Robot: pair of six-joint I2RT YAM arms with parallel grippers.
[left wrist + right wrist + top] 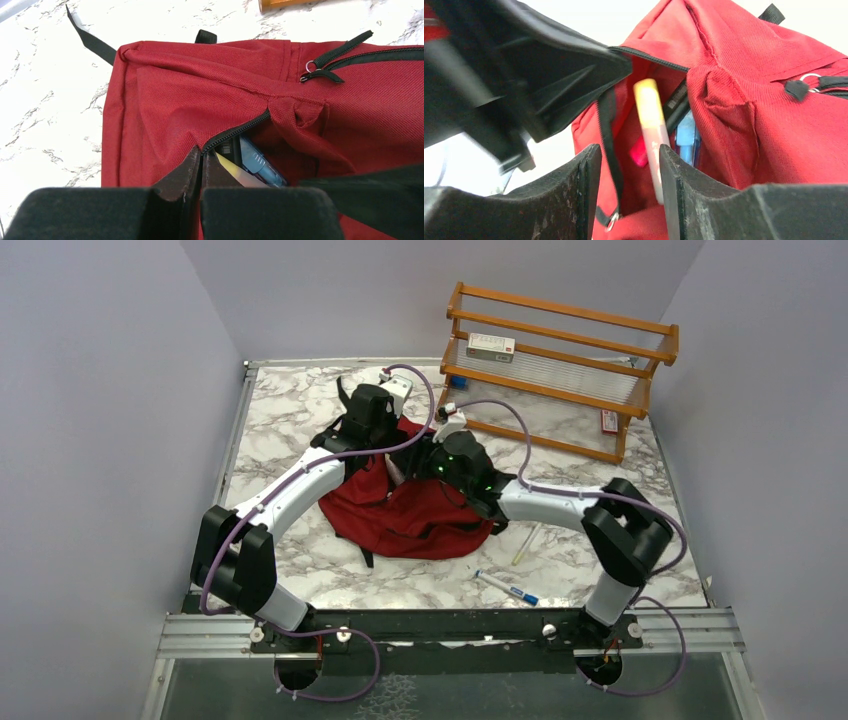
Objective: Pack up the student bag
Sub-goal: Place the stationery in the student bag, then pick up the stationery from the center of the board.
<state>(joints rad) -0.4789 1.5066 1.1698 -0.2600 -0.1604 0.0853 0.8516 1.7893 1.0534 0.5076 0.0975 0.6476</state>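
Though arms [300,480] half-hide the student bag [420,525] | left hand [201,160] pinching its edge | right hand [629,152] parted

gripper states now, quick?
Left gripper: closed on bag edge.
Right gripper: open, nothing in the gap.

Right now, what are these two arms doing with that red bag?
They are packing the student bag. The left gripper pinches the pocket's zip edge, holding it open. The right gripper, jaws apart, sits at the opening where a yellow-tipped marker pokes in. A blue-capped pen and a pale pen lie on the table.
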